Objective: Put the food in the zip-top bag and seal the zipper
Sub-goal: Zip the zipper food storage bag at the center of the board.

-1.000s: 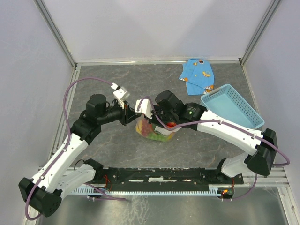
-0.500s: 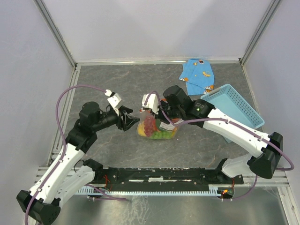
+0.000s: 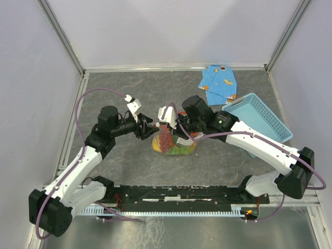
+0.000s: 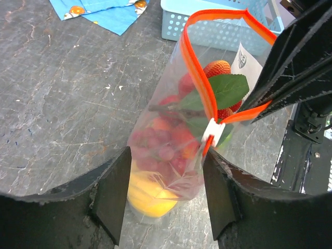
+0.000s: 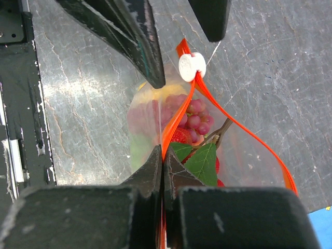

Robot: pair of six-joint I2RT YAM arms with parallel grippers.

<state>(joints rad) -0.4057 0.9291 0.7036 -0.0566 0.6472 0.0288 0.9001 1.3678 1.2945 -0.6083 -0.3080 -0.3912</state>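
Note:
The clear zip-top bag (image 3: 174,146) stands on the table, holding the food: red strawberries (image 4: 215,70), purple grapes (image 5: 196,120) and a yellow lemon (image 4: 150,194). Its orange-red zipper (image 4: 199,72) gapes open in a loop, with the white end piece (image 4: 212,130) at the left arm's end. My right gripper (image 5: 164,155) is shut on the zipper strip and also shows in the top view (image 3: 175,133). My left gripper (image 4: 166,155) is open, its fingers (image 4: 111,192) straddling the bag's end by the white piece (image 5: 191,66) without gripping it; it shows in the top view (image 3: 150,128).
A light-blue slotted basket (image 3: 257,116) lies at the right, partly under my right arm. A folded blue patterned cloth (image 3: 220,84) lies at the back right. Metal rails (image 3: 83,72) edge the table.
My left gripper drew away to the left half a second ago and has come back to the bag's end, now open. My right gripper kept hold of the zipper strip.

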